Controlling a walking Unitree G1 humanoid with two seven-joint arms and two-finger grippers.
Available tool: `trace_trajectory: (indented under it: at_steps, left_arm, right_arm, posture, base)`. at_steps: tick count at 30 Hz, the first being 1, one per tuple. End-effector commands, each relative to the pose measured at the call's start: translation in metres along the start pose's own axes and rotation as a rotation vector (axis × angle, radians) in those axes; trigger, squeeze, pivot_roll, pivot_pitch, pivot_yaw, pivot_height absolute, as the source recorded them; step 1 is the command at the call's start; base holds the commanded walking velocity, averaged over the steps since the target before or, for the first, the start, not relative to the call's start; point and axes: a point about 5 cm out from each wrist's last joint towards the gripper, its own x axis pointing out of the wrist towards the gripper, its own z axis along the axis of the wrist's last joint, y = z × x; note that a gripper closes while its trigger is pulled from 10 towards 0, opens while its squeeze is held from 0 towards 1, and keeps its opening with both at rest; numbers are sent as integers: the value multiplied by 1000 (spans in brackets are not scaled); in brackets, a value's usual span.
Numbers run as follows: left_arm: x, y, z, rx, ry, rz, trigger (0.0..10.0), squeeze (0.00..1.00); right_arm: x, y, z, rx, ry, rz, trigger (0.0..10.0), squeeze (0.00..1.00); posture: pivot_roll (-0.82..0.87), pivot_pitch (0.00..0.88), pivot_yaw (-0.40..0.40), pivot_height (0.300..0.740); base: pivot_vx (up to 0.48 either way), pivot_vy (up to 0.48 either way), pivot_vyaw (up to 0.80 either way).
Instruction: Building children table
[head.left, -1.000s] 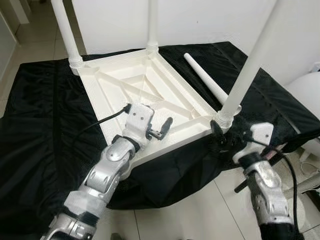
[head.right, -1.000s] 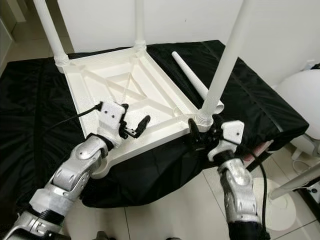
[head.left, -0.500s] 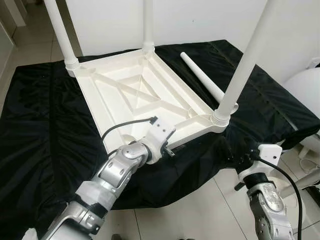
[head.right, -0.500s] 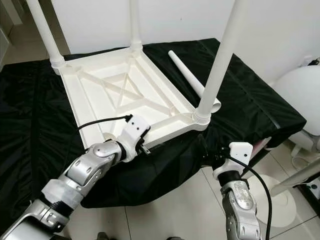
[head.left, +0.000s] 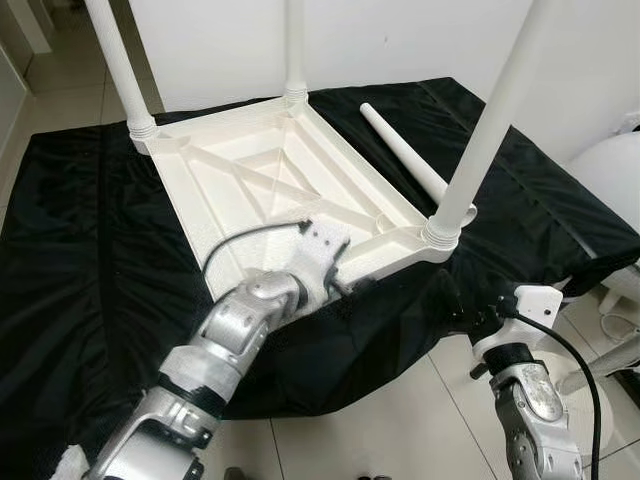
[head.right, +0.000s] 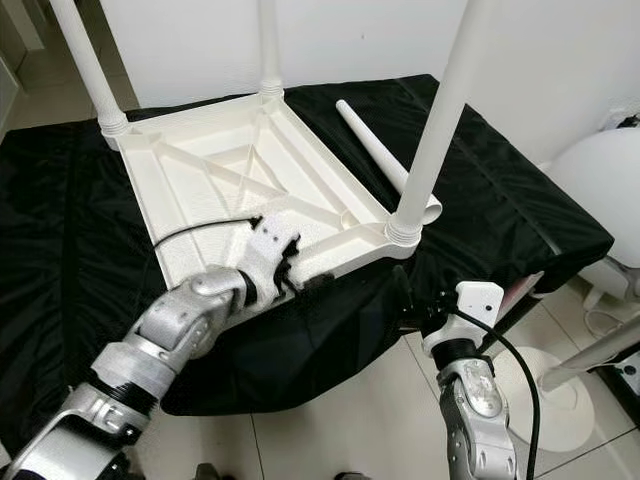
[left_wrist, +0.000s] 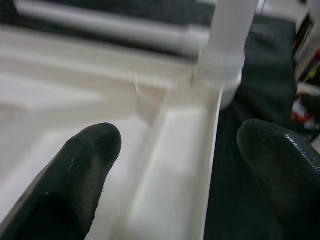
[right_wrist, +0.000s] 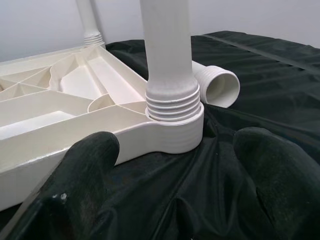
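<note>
Tabletop (head.left: 250, 175), white and upside down, lies on a black cloth (head.left: 80, 250) with three legs screwed in upright and a loose leg (head.left: 405, 155) lying beside it. The left gripper (left_wrist: 165, 165) straddles the near rim, fingers spread wide. The right gripper (right_wrist: 175, 165) hangs off the cloth's edge, open, facing the near corner leg (right_wrist: 167, 60).

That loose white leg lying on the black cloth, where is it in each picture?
Left eye: loose leg, upper right, behind the screwed-in near-right leg.
Right eye: upper middle.
Left wrist: blurred bar along the top.
Right wrist: open end, right of centre.
Shared landmark: that near-right leg.
</note>
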Motion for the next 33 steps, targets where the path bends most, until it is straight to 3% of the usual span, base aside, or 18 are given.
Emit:
trace_trajectory:
  at_steps: [1,6,8,14,20,22,30,32,33]
  left_arm:
    - [-1,-7,-6,-33,11,-99,10000,0]
    - [3,-6,-11,3,42,-74,10000,0]
    - [11,-1,-22,32,128,8,10000,0]
    - [18,15,-34,19,238,183,10000,0]
    - [18,19,-34,11,245,217,10000,0]
    - [17,33,-34,-37,255,327,10000,0]
    - [15,45,-36,-46,273,411,10000,0]
    - [13,47,-37,-21,285,430,9490,0]
    - [12,48,-38,8,296,443,4235,0]
  right_arm:
    - [0,0,-2,-1,19,1,10000,0]
    - [1,1,-2,-2,18,1,10000,0]
    - [3,3,-1,0,16,3,10000,0]
    - [3,7,-1,7,15,-1,10000,0]
    - [3,8,-1,8,14,-1,10000,0]
    - [3,10,-2,14,16,-2,10000,0]
    - [4,11,-2,16,18,-4,10000,0]
    - [5,11,-2,15,18,-3,10000,0]
    - [7,11,-2,13,19,1,10000,0]
  posture:
    - [-90,87,42,740]
    - [-90,87,42,740]
    - [-93,83,45,740]
    - [-96,84,50,740]
    - [-101,85,52,740]
    - [-104,86,53,740]
    - [-103,84,52,740]
    - [-101,81,49,740]
    - [-99,76,46,740]
  base:
    - [0,0,0]
    - [0,0,0]
    - [0,0,0]
    - [0,0,0]
    - [0,0,0]
    - [0,0,0]
    - [0,0,0]
    - [0,0,0]
    - [0,0,0]
